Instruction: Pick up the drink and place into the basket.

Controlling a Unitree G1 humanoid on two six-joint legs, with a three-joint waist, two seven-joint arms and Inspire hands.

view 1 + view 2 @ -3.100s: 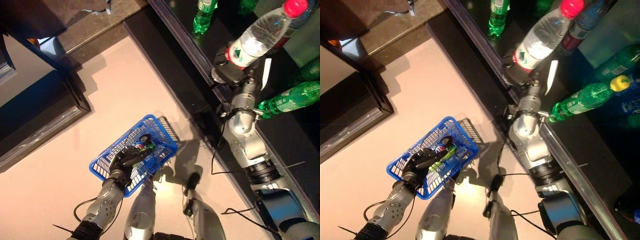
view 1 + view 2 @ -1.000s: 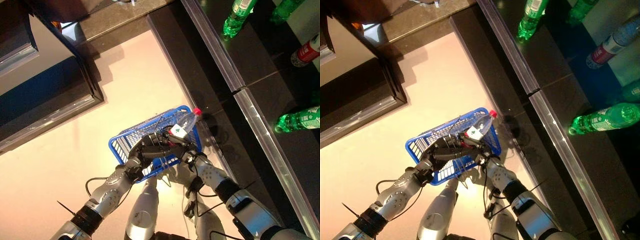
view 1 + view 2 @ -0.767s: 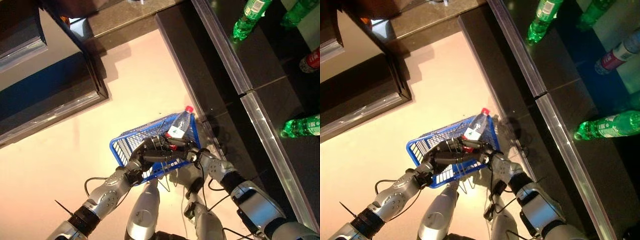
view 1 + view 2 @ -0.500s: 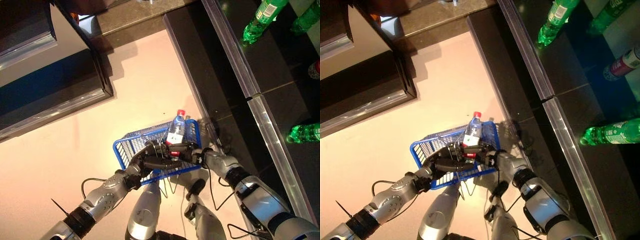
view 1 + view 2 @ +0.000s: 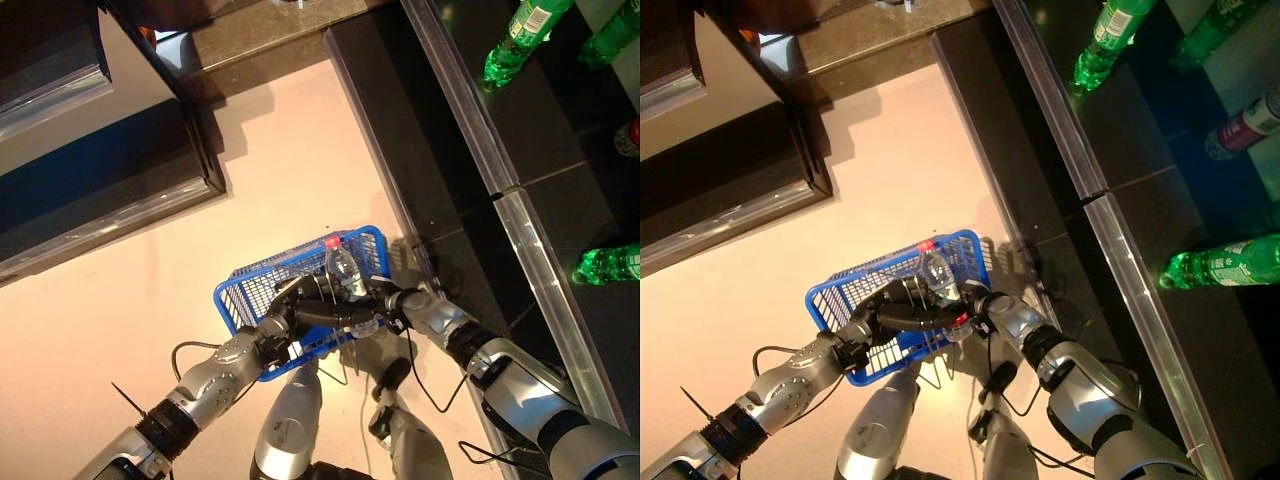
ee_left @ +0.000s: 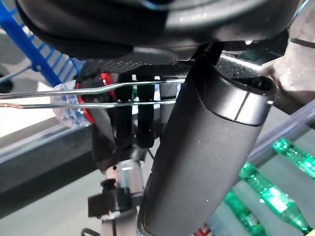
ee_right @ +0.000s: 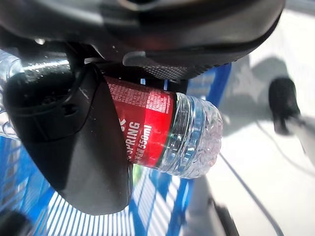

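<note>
A clear water bottle with a red cap and red label is held across the top of the blue wire basket, which hangs above the floor. My right hand is shut on the bottle's lower part; in the right wrist view the thumb presses across the label. My left hand comes in from the lower left and is curled round the basket's thin wire handles. The bottle's base shows past those handles. What lies in the basket is hidden by the hands.
A dark counter with a metal edge runs along the right, close to the basket. Green bottles and a red-labelled bottle lie on it. A dark cabinet stands at the upper left over pale floor.
My right hand carried the water bottle down from the counter to the basket. In the last half second the bottle shifted toward the basket's near rim and its cap swung left.
</note>
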